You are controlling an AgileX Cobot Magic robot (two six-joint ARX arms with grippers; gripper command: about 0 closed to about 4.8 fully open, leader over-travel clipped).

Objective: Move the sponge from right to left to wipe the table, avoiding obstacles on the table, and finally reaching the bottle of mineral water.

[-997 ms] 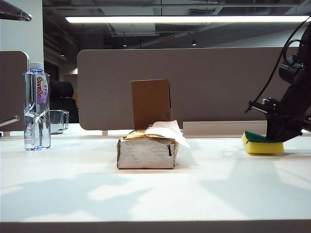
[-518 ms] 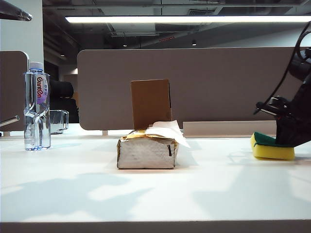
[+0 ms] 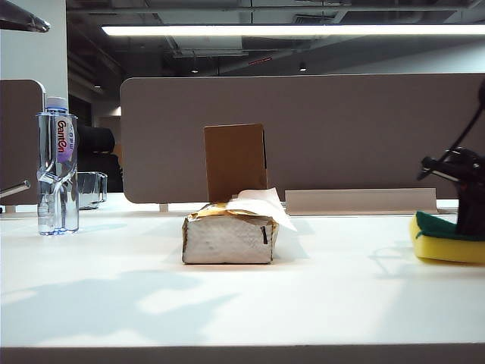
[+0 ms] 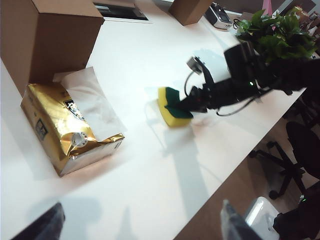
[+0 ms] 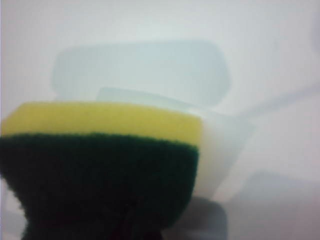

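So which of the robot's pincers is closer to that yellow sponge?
The right one. The right pincer is shut on the sponge at the table's far right edge. The left pincer hangs open above the table, well away, beyond the tissue pack.

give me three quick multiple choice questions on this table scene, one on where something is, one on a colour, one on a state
1. Where is the sponge in the exterior view?
A. far right of the table
B. beside the bottle
C. on the tissue pack

2. What colour is the sponge's thin top layer?
A. red
B. dark green
C. white

3. How is the right end effector?
A. open above the box
B. open on the bare table
C. shut on the sponge

Answers:
1 A, it sits at the right edge, far from the bottle.
2 B, green lies over yellow foam.
3 C, the left wrist view shows it pinching the green layer.
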